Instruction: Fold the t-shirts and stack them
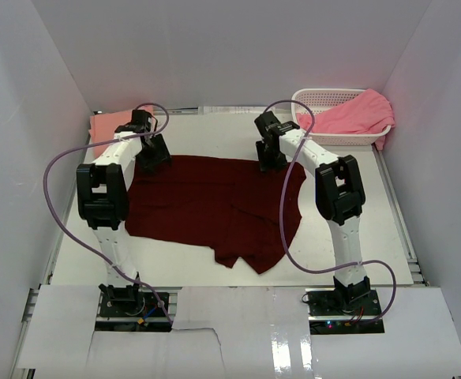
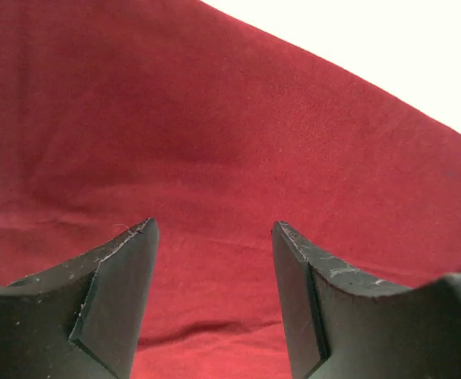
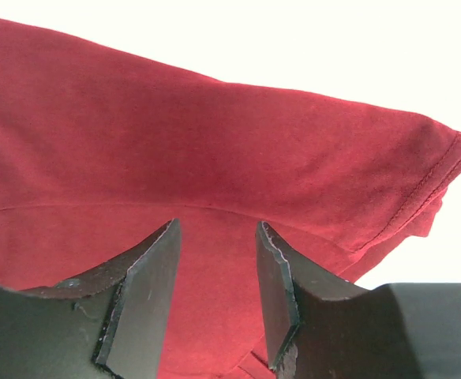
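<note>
White tabletop (image 1: pixel 207 134) bears a maroon t-shirt (image 1: pixel 215 205) we judge limp, light. Left gripper (image 2: pixel 215 227), right gripper (image 3: pixel 216 227) gape empty; we'd pinch its far edge.

White arms (image 1: pixel 117 246), black joints (image 1: pixel 102 193), purple cables (image 1: pixel 46 175), scuffed black tools (image 2: pixel 213 227)
</note>
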{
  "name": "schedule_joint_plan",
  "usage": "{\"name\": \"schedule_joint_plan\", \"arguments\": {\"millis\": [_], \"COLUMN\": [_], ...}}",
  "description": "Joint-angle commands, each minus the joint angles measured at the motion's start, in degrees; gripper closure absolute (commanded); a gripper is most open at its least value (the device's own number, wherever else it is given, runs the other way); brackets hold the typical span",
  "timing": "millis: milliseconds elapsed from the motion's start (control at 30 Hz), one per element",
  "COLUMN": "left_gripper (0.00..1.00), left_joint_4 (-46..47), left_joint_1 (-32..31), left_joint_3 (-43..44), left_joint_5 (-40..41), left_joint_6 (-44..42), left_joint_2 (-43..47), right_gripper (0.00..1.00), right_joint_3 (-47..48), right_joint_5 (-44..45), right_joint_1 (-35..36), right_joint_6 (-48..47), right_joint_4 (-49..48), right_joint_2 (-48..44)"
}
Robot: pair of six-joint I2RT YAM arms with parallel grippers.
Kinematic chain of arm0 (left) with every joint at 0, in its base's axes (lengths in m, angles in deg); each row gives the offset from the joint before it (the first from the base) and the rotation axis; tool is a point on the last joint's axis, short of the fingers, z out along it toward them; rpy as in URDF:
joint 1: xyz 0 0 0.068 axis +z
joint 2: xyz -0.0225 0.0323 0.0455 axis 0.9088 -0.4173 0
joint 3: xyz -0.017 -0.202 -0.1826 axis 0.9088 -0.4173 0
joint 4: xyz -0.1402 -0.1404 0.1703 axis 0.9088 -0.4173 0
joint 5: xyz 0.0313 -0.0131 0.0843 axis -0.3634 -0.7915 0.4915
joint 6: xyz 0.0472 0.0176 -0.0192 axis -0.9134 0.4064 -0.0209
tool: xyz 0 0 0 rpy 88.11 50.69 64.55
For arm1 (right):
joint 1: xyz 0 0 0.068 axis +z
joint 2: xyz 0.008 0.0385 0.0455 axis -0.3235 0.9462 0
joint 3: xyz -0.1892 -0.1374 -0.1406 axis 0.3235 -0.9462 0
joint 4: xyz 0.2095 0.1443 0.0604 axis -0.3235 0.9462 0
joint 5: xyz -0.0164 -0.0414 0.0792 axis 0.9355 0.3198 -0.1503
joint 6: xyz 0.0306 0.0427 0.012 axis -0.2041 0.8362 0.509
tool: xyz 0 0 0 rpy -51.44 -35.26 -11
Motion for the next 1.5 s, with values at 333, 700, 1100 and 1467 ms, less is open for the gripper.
{"name": "schedule_joint_plan", "arguments": {"millis": [333,700,1100,1467], "left_gripper": [0.30,0.30,0.30,0.29], "left_joint_4": [1.69,1.78,0.46,0.64], "left_joint_1": [-0.66,-0.66,-0.40,-2.50], "left_joint_3": [0.50,0.94,10.96,11.32], "left_joint_5": [5.61,6.41,2.81,-6.43], "left_joint_6": [-0.79,0.27,1.94,5.54], "left_joint_2": [-3.39,-7.79,-17.10,0.00], "right_gripper": [0.51,0.51,0.50,0.49], "right_joint_3": [1.08,9.95,23.67,23.50], "right_joint_5": [-1.22,-5.17,-11.24,-22.58], "right_joint_1": [-3.07,-6.41,-12.91,-16.08], "right_joint_6": [0.70,-0.27,-2.64,-3.35], "right_joint_4": [2.89,4.12,3.95,-4.93], "right_joint_2": [3.90,12.78,22.36,9.81]}}
